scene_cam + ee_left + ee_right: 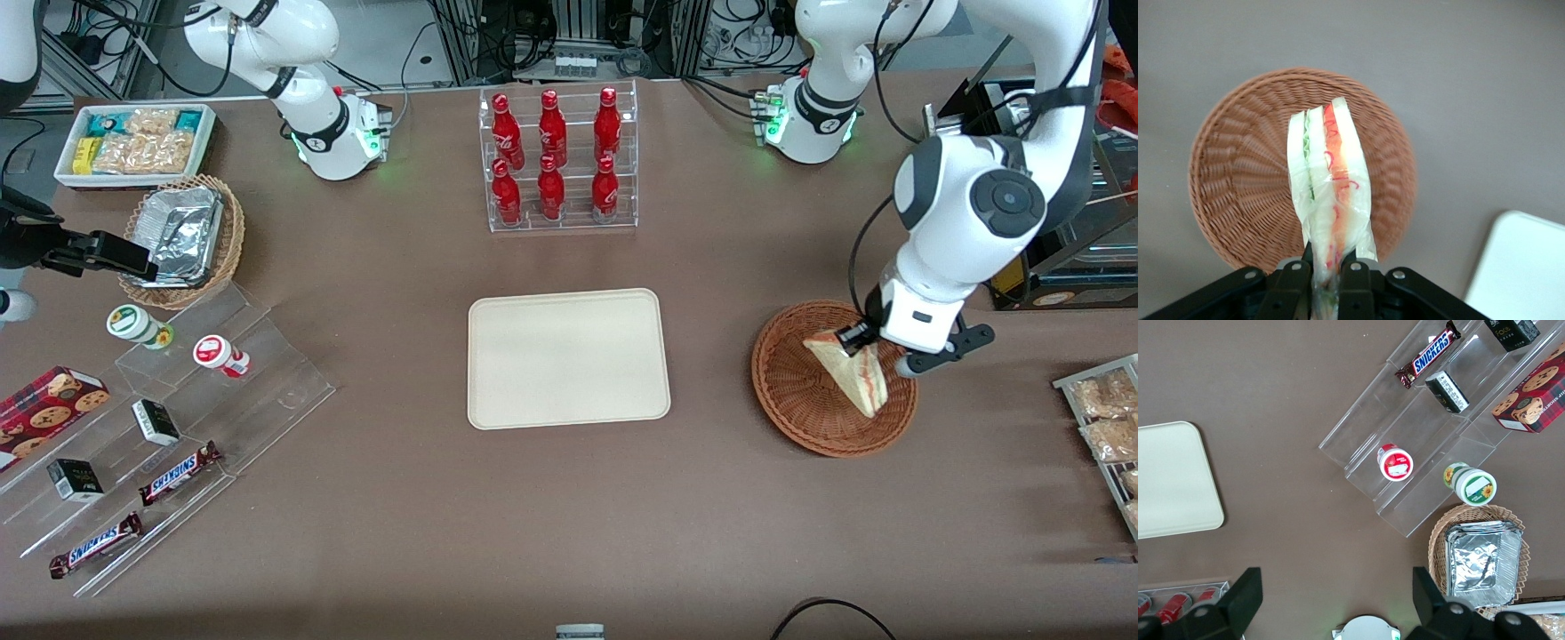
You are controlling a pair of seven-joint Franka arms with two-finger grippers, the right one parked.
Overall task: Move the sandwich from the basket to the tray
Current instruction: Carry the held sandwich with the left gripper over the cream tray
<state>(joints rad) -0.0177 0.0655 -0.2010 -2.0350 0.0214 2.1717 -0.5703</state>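
The basket [834,380] sits at the front view's lower right; above it the claw [867,338] pinches the sandwich [855,372] — tray [569,357] centre frame, bare.

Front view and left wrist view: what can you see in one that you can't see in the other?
Only the front view shows the rack of red bottles, the Snickers bars, the foil basket and the whole empty tray.

Only the left wrist view shows, up close, the two fingers pinching the wrapped sandwich's end, with its green and red filling layers.

Both show the gripper shut on the sandwich above the reddish-brown basket, plus some of the tray.
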